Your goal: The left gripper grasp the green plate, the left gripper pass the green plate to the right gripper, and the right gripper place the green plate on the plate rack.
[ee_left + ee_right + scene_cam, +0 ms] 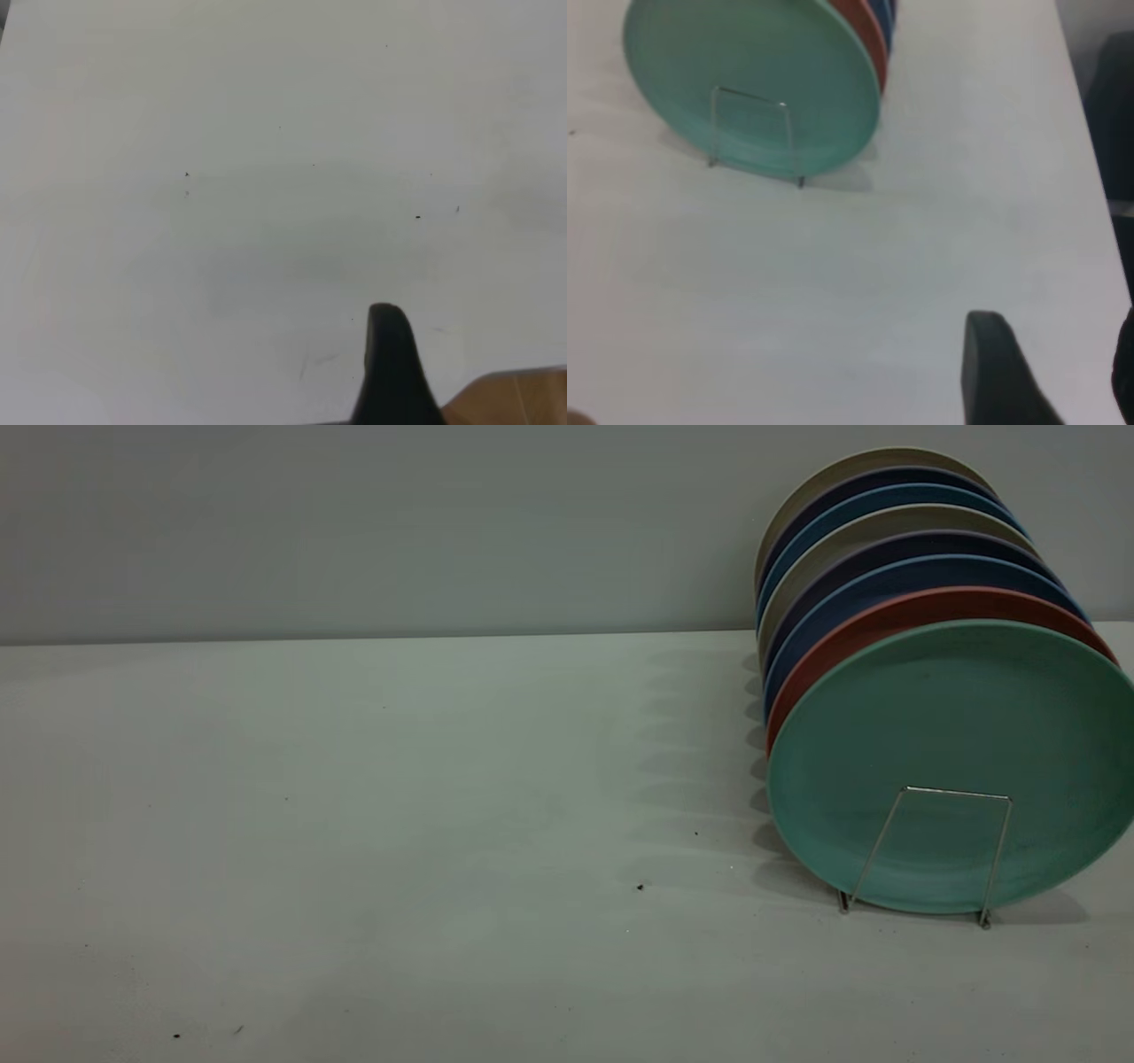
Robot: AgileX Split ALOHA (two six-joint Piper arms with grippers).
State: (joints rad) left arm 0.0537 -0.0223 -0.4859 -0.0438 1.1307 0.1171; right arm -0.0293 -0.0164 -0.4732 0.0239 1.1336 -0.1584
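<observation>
The green plate [952, 766] is seen upright at the front of the plate rack [926, 855], near the tabletop's [399, 824] right edge. The right gripper [1010, 372] is judged nearer; its jaws are about half open, the left gripper's [390, 363] mostly open.

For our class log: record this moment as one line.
round teal-green plastic plate: upright, frontmost in thin silver wire rack | left gripper: over bare table | right gripper: off rack
</observation>
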